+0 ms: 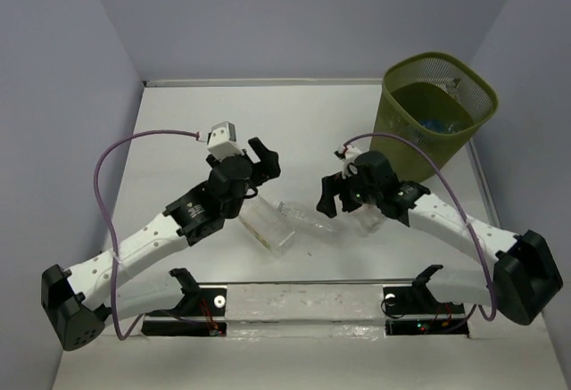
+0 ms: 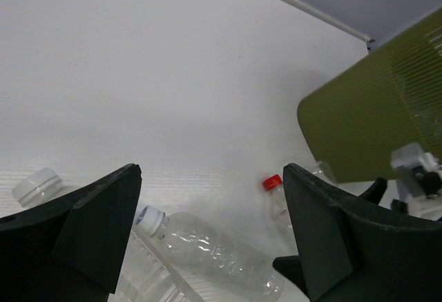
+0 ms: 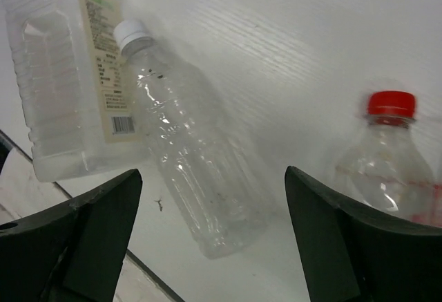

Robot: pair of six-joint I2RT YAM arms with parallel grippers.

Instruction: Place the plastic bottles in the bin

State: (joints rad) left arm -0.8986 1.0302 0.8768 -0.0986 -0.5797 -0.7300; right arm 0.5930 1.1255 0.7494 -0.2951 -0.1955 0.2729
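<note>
The work surface is a white bench (image 1: 178, 122) enclosed by plain pale grey-violet walls (image 1: 268, 15) on the left, far and right sides. A glossy strip runs along the near edge, between the two arm bases.

The bin (image 1: 439, 113) stands upright at the far right corner of the bench. The plastic bottles outside it lie near the middle of the bench, toward the near edge.

**Top external view**
- The left pincer (image 1: 259, 171) is spread and holds nothing. It is positioned just beyond the squarish labelled bottle (image 1: 266, 227).
- The right pincer (image 1: 348, 207) is likewise spread and empty, above the round clear bottle (image 1: 308, 216).
- Clear shapes with a blue spot lie inside the bin. No other view shows the bin interior.

**Left wrist view**
- The left pincer (image 2: 210, 171) faces open bench, with the olive mesh wall of the bin (image 2: 373, 129) off to the right.
- The round clear bottle (image 2: 207, 250) lies on its side, its white cap pointing left.
- The red-capped bottle (image 2: 280, 202) lies beside the right finger.
- A second white cap (image 2: 38, 184) shows at the far left; its bottle is partly hidden behind the finger.

**Right wrist view**
- Between the fingers of the right pincer (image 3: 212, 174), the round clear bottle (image 3: 186, 157) touches the squarish labelled bottle (image 3: 69, 74).
- The barcode label is legible only in this view.
- The red-capped bottle (image 3: 390, 164) lies apart, to the right.
</note>
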